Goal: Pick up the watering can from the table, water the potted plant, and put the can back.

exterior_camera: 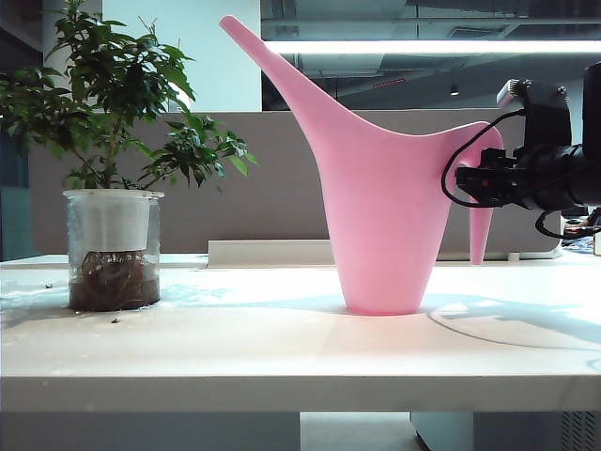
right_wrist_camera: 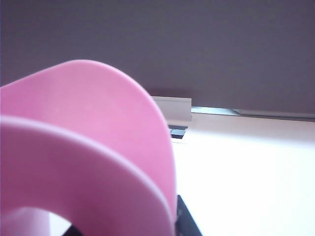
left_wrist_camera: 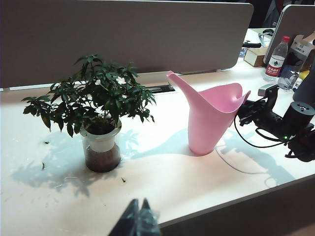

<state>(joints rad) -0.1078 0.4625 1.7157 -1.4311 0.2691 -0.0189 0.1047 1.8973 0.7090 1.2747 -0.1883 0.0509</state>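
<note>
Watering can stands upright on the white counter, spout towards the potted plant, well apart. The right claw sits at its curved handle; whether it grips, I cannot tell. The left claw hangs pressed together above the counter's near edge.

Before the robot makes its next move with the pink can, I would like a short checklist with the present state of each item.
1. Watering can upright, base flat on the table: ok.
2. Right end effector at the can's handle: ok; a firm grip on it: cannot tell.
3. Potted plant upright and apart from the can: ok.
4. Table between the can and the plant free of things: ok.
5. Left end effector at the near table edge, away from both, tips together: ok.
6. Water level in the can: cannot tell.
</note>
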